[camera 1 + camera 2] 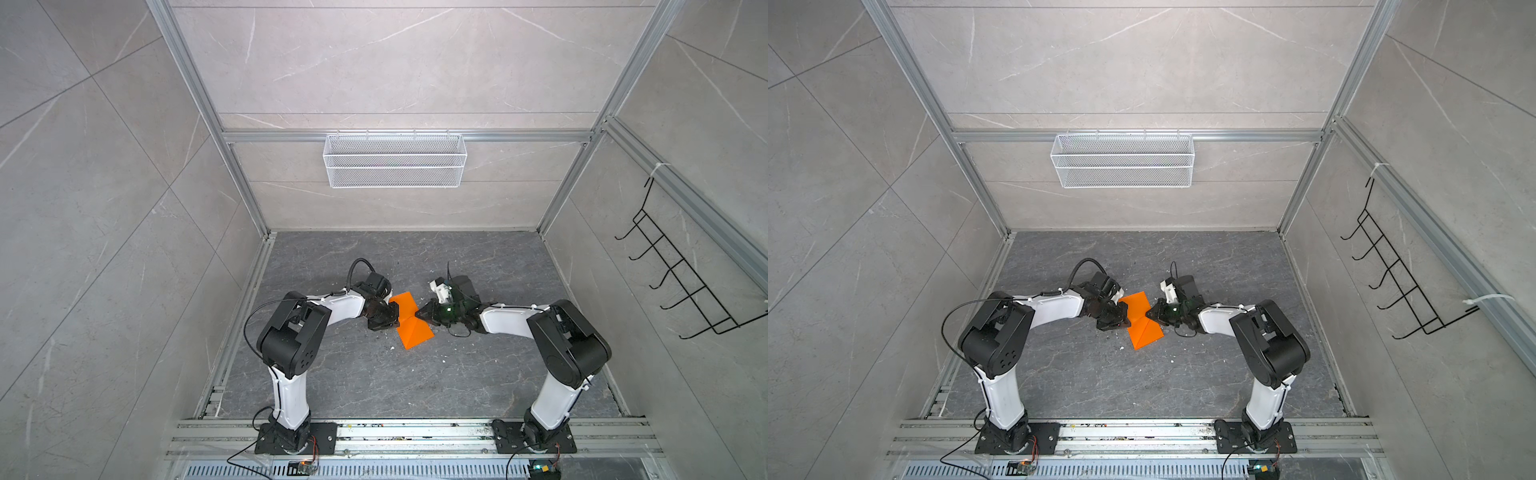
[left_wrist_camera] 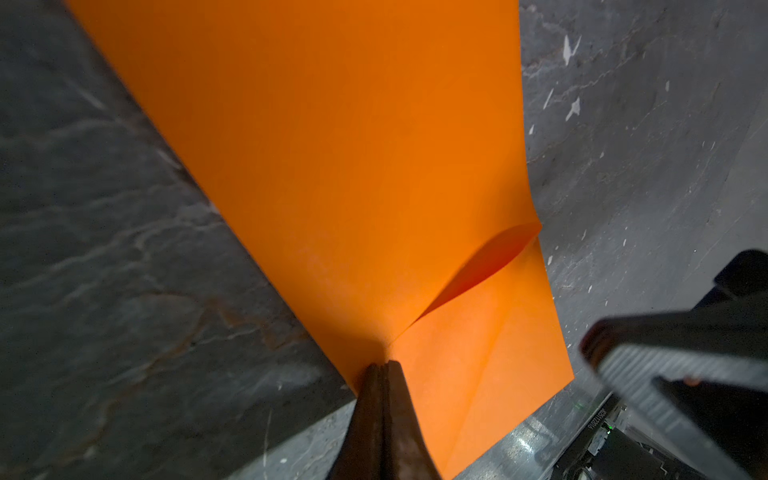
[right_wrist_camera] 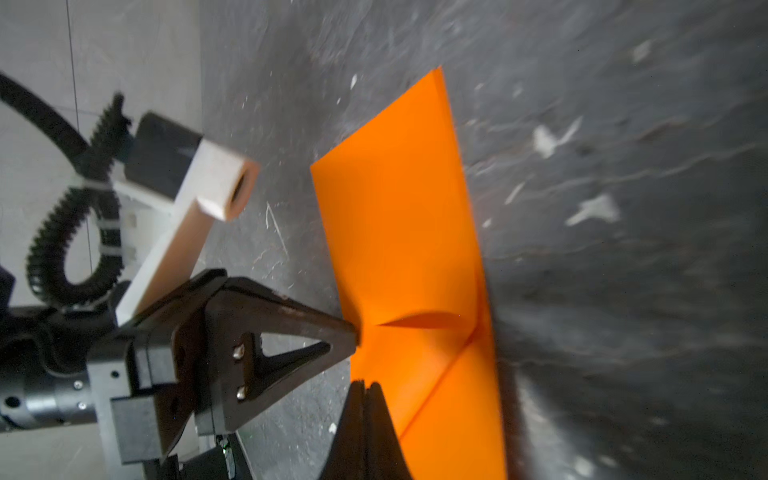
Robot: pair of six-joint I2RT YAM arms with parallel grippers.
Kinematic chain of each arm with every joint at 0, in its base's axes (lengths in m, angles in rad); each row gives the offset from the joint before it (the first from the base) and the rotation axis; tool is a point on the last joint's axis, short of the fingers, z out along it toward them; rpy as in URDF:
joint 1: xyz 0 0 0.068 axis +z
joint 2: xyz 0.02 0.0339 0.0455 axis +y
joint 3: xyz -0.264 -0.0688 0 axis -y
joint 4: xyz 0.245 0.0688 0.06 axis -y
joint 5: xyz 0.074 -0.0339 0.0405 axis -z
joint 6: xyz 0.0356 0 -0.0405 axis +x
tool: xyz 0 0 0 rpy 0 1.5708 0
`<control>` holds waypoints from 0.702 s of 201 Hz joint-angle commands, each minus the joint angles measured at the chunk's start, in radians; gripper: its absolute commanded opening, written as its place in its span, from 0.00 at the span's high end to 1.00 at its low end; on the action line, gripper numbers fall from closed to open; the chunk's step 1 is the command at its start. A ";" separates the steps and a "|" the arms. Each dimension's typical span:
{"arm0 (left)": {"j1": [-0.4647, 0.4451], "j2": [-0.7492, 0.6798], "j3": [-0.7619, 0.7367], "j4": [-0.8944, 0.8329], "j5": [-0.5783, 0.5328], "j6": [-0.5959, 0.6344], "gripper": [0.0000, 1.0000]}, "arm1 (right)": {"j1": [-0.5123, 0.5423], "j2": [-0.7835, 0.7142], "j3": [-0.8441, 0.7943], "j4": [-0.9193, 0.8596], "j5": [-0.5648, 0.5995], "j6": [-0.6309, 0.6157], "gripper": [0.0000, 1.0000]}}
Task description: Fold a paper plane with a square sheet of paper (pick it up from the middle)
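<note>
The paper (image 1: 412, 320) lies near the middle of the desk (image 1: 374, 382), already folded to a strip with a diagonal crease at 1 end. The left gripper (image 1: 394, 316) is clamped on the middle of 1 long edge, and the sheet puckers up from its tips. The right gripper (image 1: 420, 314) has its jaws together at the opposite edge; whether paper sits between them I cannot tell.

This looks like the pick-up from the middle. I'd want both sides raised level and together, with no pulling apart. Otherwise that pucker could set as a stray crease, or the thin sheet could tear.

The paper is plain. A small label (image 2: 601, 417) at the front edge of the desk is hard to read.
</note>
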State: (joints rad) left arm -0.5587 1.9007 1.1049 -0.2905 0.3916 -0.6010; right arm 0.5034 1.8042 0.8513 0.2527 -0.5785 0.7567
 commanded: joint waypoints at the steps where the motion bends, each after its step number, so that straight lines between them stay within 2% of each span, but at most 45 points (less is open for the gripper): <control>1: 0.000 0.060 -0.027 -0.138 -0.120 0.029 1.00 | 0.006 0.055 0.020 0.020 -0.040 0.009 0.96; 32: -0.001 0.060 -0.018 -0.138 -0.114 0.047 1.00 | 0.005 0.093 0.023 0.027 -0.040 0.012 0.96; 75: -0.001 0.060 0.023 -0.142 -0.102 0.102 1.00 | 0.005 0.117 0.003 0.016 0.016 0.028 0.97; 115: -0.001 0.015 0.118 -0.155 -0.091 0.102 1.00 | 0.006 0.129 -0.062 0.103 0.065 0.131 0.97; 141: -0.003 -0.070 0.094 -0.093 -0.044 0.012 0.84 | 0.009 0.122 -0.093 0.137 0.090 0.178 0.98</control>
State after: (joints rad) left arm -0.5625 1.9171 1.1976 -0.3889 0.3405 -0.5316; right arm 0.5102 1.8984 0.8032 0.3733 -0.5644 0.8654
